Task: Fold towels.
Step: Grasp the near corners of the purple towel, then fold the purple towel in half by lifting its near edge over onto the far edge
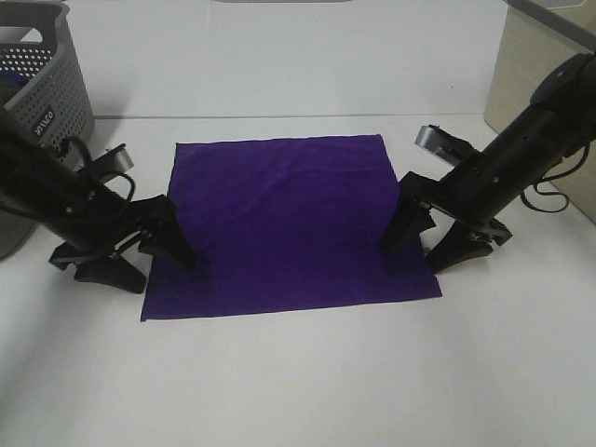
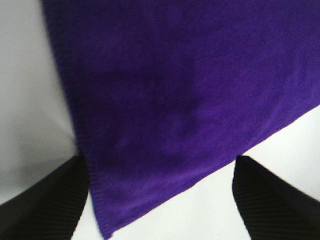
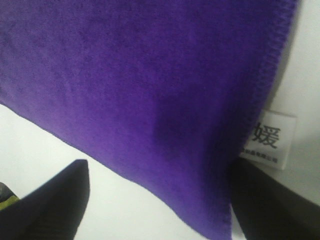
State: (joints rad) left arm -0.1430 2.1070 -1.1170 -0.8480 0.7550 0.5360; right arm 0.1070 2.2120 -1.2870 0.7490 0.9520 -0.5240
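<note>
A deep purple towel [image 1: 284, 219] lies spread flat on the white table. My left gripper [image 1: 160, 270] is open and low at the towel's left edge near its front corner, one finger over the cloth and one over bare table. In the left wrist view the towel's [image 2: 175, 90] corner lies between the open gripper's [image 2: 160, 202] fingers [image 2: 45, 205]. My right gripper [image 1: 413, 256] is open and straddles the towel's right edge. In the right wrist view the towel [image 3: 140, 75] lies between the open gripper's [image 3: 160, 205] fingers [image 3: 50, 205].
A grey perforated basket [image 1: 47, 88] stands at the back left, close behind the left arm. A beige box [image 1: 535, 70] stands at the back right behind the right arm. White table [image 1: 298, 382] runs in front of the towel.
</note>
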